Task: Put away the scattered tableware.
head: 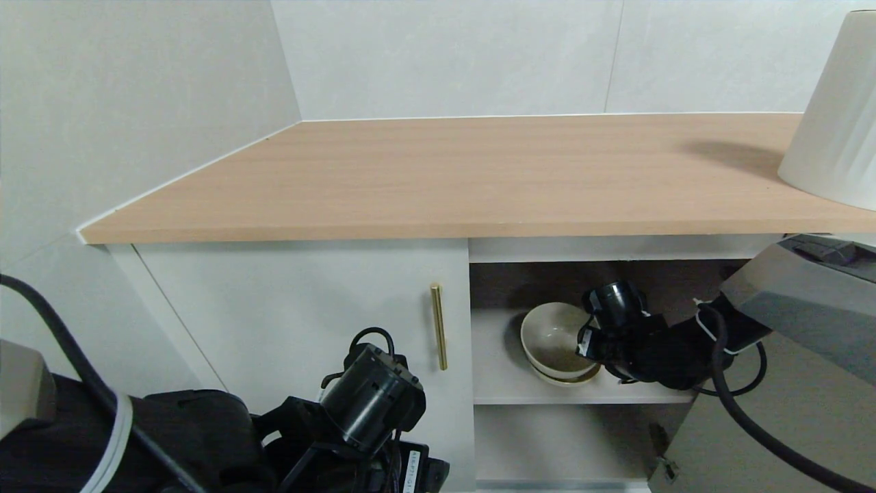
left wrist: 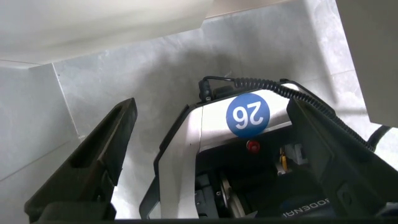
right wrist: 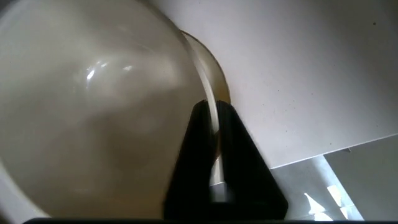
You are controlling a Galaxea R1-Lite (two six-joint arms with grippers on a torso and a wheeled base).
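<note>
A cream bowl (head: 554, 337) sits tilted on the upper shelf (head: 499, 380) of the open cabinet, resting in a second similar dish (head: 562, 378) beneath it. My right gripper (head: 584, 340) reaches into the cabinet and is shut on the bowl's right rim. The right wrist view has the bowl (right wrist: 93, 106) up close, with the dark fingers (right wrist: 217, 155) pinching its rim from both sides. My left gripper (left wrist: 211, 112) hangs low in front of the closed cabinet door, open, with nothing between its fingers (left wrist: 93, 162).
A bare wooden countertop (head: 479, 178) runs above the cabinet, with a white ribbed lampshade (head: 835, 116) at its right end. The left door (head: 308, 322) is closed and has a gold handle (head: 439, 335). The open right door (head: 787, 383) stands beside my right arm. A lower shelf (head: 561, 438) lies below.
</note>
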